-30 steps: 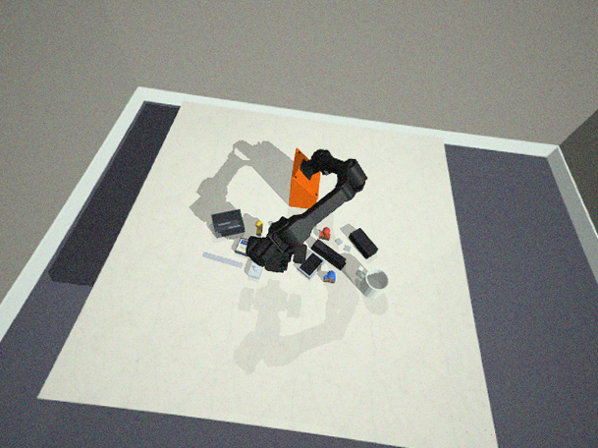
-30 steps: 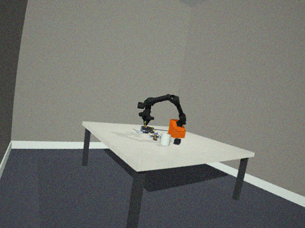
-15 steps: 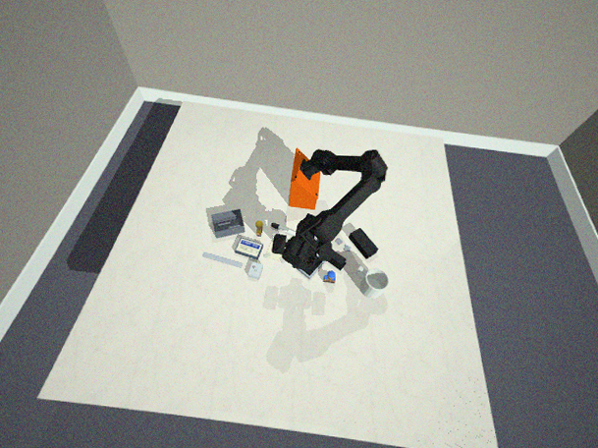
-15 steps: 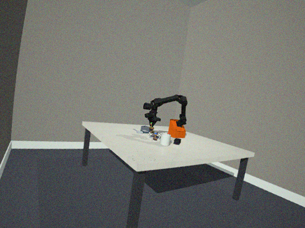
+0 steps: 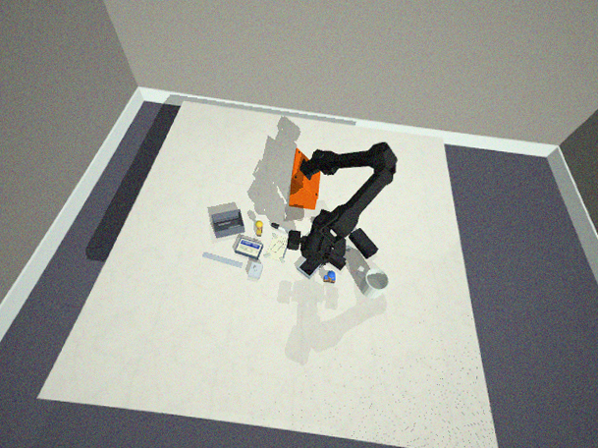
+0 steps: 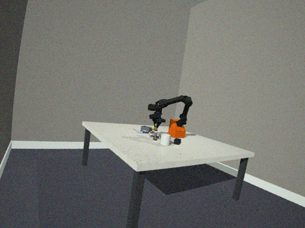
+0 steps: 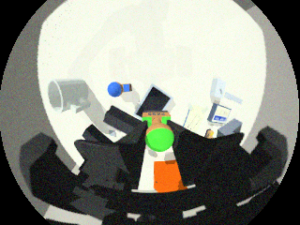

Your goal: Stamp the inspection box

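My gripper (image 7: 157, 123) (image 6: 156, 125) is shut on the green-knobbed wooden stamp (image 7: 159, 141) (image 6: 155, 129), held knob up. The open ink pad (image 7: 152, 100), dark in a pale tray, lies just beyond the stamp's foot in the wrist view. The arm mostly covers the pad in the top view. The stamp looks raised, but its exact height over the pad cannot be told. A pale yellowish card (image 5: 277, 245) (image 7: 196, 118) with faint markings lies beside the arm. Its box and any print are too small to read. The stamp's printing face is hidden.
A blue-knobbed stamp (image 5: 330, 276) (image 7: 114, 89) and a white mug (image 5: 375, 283) (image 6: 165, 139) (image 7: 67, 95) stand near the pad. Beyond the card are a yellow-knobbed stamp (image 5: 259, 226), a blue-labelled case (image 5: 248, 248), a grey box (image 5: 226, 232), a ruler (image 5: 221, 260) and a white block (image 5: 254, 269).
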